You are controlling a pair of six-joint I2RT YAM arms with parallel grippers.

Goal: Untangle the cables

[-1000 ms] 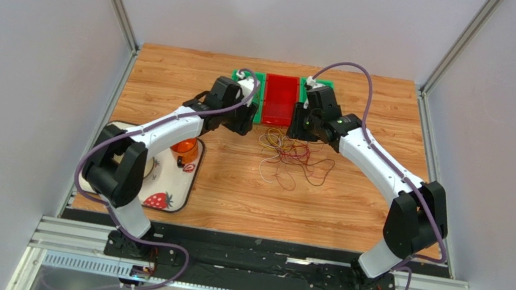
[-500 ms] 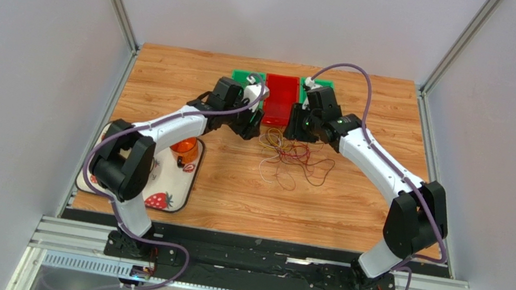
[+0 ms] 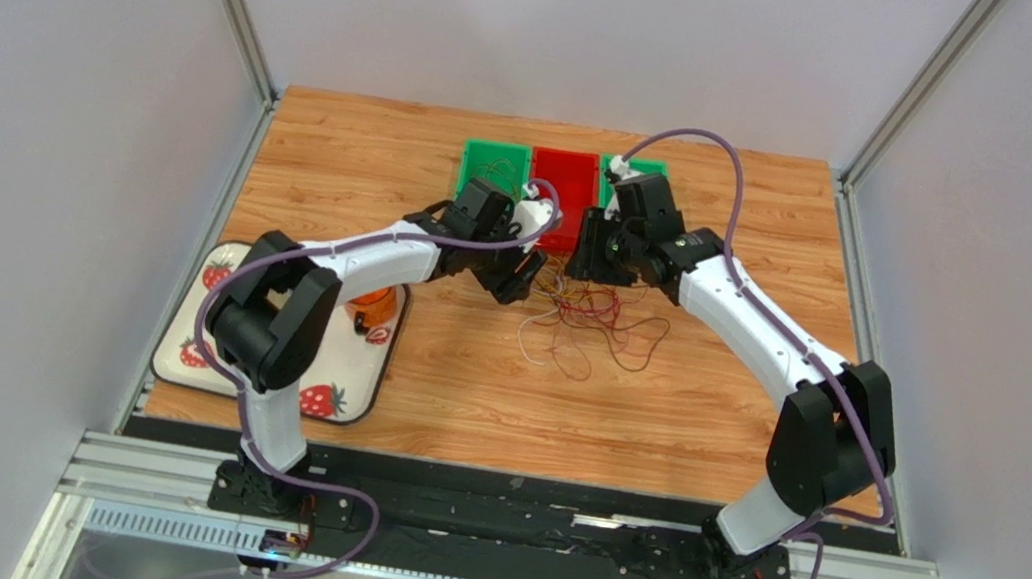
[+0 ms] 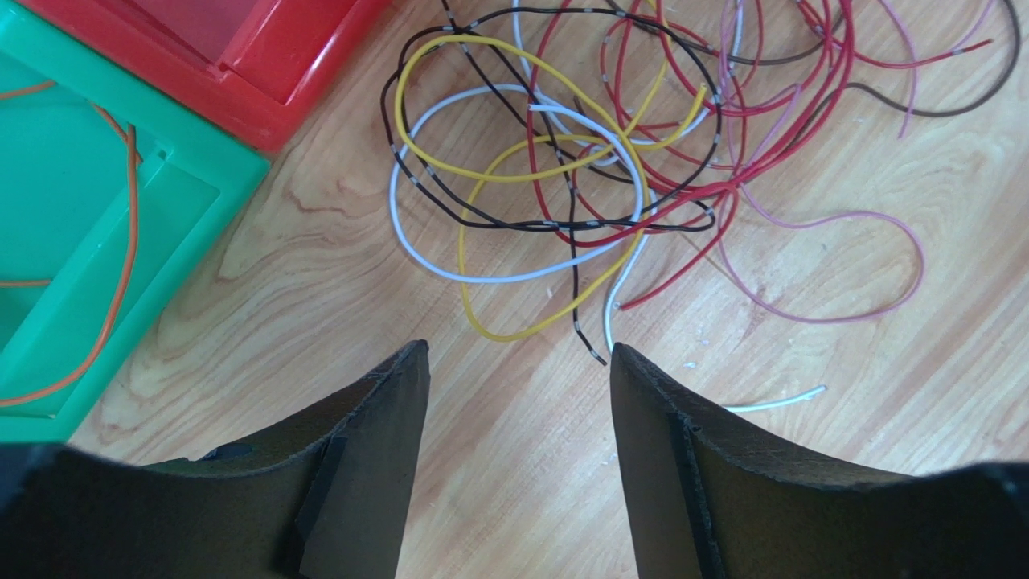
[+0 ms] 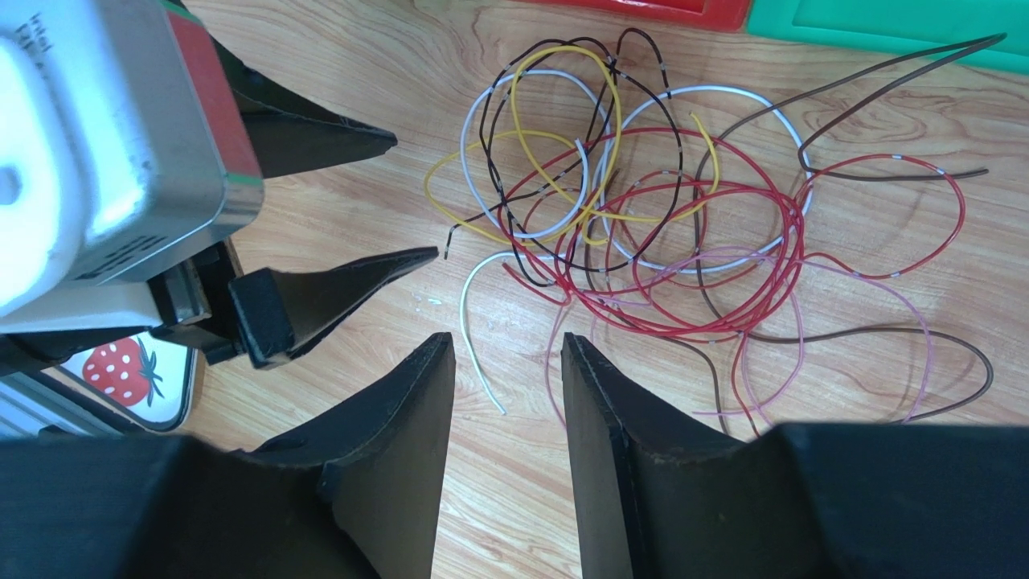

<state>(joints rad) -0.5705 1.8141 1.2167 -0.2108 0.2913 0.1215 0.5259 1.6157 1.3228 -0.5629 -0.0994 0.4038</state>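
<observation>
The cables (image 3: 593, 323) are a loose tangle of thin red, yellow, white, black, brown and pink wires lying on the wooden table in front of the bins. In the left wrist view the tangle (image 4: 580, 157) lies just beyond my left gripper (image 4: 517, 352), which is open and empty. An orange wire (image 4: 121, 217) lies inside the green bin (image 4: 181, 181). My right gripper (image 5: 505, 341) is open and empty, just short of the tangle (image 5: 652, 229). The left gripper (image 5: 414, 193) shows there, open, at the tangle's left edge. From above, the left gripper (image 3: 528, 273) and right gripper (image 3: 587, 262) flank the tangle's far side.
A green bin (image 3: 494, 166), a red bin (image 3: 563, 183) and another green bin (image 3: 649, 172) stand side by side at the table's far edge. A strawberry-print tray (image 3: 326, 392) with an orange object (image 3: 376, 303) sits at the left. Grey walls enclose both sides.
My left gripper has moved right and nearer, from over the left green bin to the left edge of the tangle. The right arm has barely moved.
</observation>
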